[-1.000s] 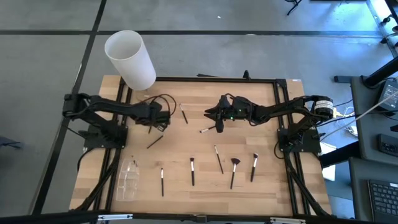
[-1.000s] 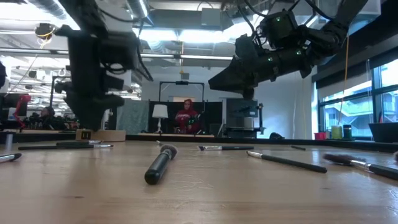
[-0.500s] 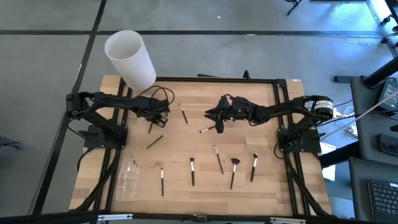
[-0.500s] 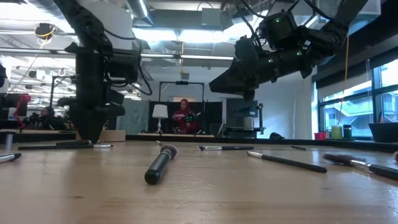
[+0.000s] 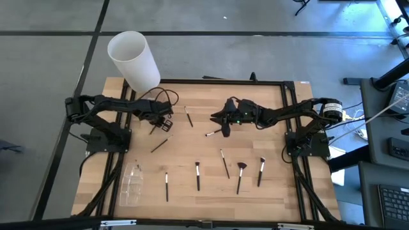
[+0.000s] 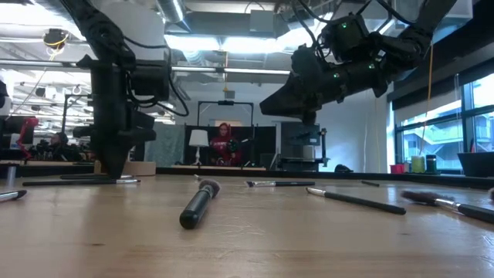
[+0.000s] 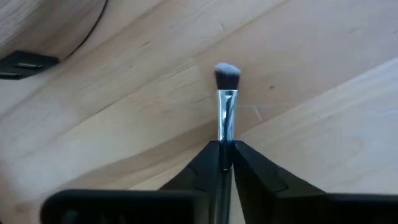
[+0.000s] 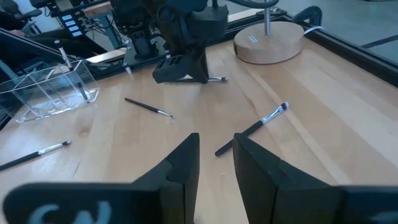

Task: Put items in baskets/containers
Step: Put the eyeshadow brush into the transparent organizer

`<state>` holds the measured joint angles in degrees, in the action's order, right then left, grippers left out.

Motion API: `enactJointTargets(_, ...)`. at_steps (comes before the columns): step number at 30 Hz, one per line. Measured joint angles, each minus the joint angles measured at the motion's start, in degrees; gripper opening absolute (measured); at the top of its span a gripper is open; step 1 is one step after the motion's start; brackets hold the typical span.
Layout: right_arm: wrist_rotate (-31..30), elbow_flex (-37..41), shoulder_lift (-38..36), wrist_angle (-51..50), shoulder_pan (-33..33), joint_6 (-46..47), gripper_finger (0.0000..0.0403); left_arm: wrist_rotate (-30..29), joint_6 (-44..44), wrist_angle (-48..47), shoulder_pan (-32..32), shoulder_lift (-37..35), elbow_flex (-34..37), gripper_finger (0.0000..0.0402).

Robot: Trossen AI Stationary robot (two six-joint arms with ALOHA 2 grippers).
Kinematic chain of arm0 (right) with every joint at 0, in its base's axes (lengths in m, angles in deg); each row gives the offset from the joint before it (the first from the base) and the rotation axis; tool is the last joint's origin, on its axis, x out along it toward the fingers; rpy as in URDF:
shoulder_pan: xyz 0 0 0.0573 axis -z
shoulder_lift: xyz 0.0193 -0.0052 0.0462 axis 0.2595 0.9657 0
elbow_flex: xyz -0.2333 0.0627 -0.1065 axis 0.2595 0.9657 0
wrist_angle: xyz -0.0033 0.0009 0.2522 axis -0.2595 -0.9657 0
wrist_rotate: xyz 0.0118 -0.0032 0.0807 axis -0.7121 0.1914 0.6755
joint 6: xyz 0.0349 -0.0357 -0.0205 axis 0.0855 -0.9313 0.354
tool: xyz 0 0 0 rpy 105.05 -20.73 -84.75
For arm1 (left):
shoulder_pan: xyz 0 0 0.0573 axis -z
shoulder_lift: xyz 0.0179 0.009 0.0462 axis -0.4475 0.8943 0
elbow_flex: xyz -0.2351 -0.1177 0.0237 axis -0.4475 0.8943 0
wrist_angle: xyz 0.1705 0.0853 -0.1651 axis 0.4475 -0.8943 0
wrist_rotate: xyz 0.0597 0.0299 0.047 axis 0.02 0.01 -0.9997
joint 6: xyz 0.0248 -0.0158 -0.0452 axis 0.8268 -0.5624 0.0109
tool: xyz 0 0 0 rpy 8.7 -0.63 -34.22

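Note:
My left gripper [image 5: 156, 126] stands at the table's far left, pointing steeply down, shut on a thin dark brush [image 7: 226, 93] with a silver ferrule and a grey tuft. My right gripper [image 8: 216, 155] hovers open above the far middle of the table with nothing between its fingers; a dark brush [image 8: 252, 127] lies flat below and ahead of it. Several more brushes lie flat along the near half [image 5: 197, 176], one with a fan-shaped head [image 5: 241, 167]. The see-through container [image 5: 132, 184] stands near the left front edge; in the right wrist view, brushes stand in the container [image 8: 53, 90]. My left gripper pinches the brush's dark handle [image 7: 224, 148], just behind the ferrule, between its two fingers. The fingers come from above, slanting down, and the ferrule and tuft stick out beyond their tips. In the low view the brush [image 6: 81, 180] lies level at the table top.
A tall white cylinder [image 5: 134, 61] rises at the far left corner, and a round wooden base [image 8: 267, 42] stands on the table there. A black frame [image 5: 287, 86] runs around the table. A person sits in the room behind [image 6: 225, 143].
My left gripper has sunk toward the table at the far left and tipped steeper, ending with its fingertips down at the brush. The brushes on the table lie where they did. My right gripper has kept still.

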<state>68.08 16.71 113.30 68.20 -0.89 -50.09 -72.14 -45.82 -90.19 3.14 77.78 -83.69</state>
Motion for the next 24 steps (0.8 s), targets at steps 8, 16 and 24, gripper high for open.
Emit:
enactJointTargets(8,0.9,0.0,0.0,0.0,0.0,0.0,0.0097,0.1,-0.3,-0.3,1.0,-1.0,-0.3,0.0029)
enactJointTargets(16,0.8,0.0,0.0,-1.4,0.0,-0.8,0.0097,-1.9,-7.6,-9.4,12.9,-11.7,-5.7,0.0028)
enactJointTargets(24,0.8,0.0,0.0,-3.0,0.2,-0.6,0.0097,-8.2,-21.5,-23.1,34.4,-25.9,-12.1,0.0030)
